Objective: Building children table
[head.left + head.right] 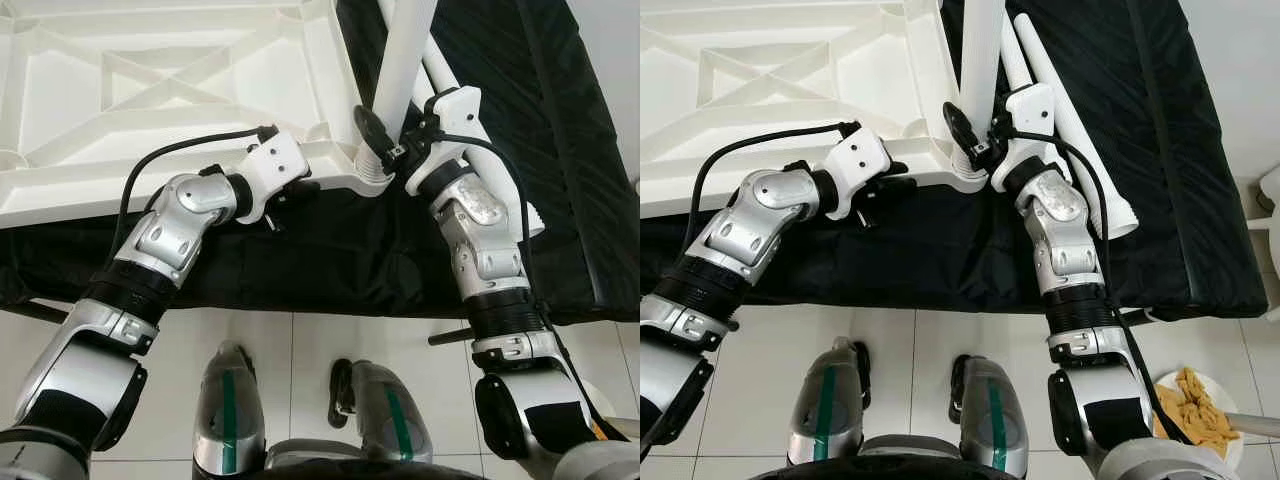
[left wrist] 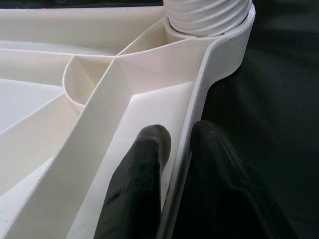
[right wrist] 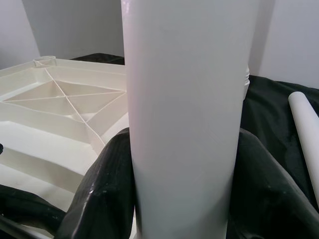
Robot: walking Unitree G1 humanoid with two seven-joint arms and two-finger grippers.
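An upside-down white plastic table top (image 1: 150,80) lies on a black cloth, its ribbed underside up. My left gripper (image 2: 174,159) is shut on the table top's near rim (image 2: 199,114), one finger inside the rim and one outside. A white table leg (image 1: 405,60) stands upright in the threaded corner socket (image 1: 372,178). My right gripper (image 3: 179,189) is shut on this leg just above the socket, a black finger (image 3: 99,189) on each side. More loose white legs (image 1: 1070,130) lie on the cloth to the right.
The black cloth (image 1: 1160,150) covers a low platform whose near edge runs across in front of me. White floor tiles (image 1: 300,380) lie below, with my feet on them. A white bowl holding a yellow rag (image 1: 1195,395) sits on the floor at lower right.
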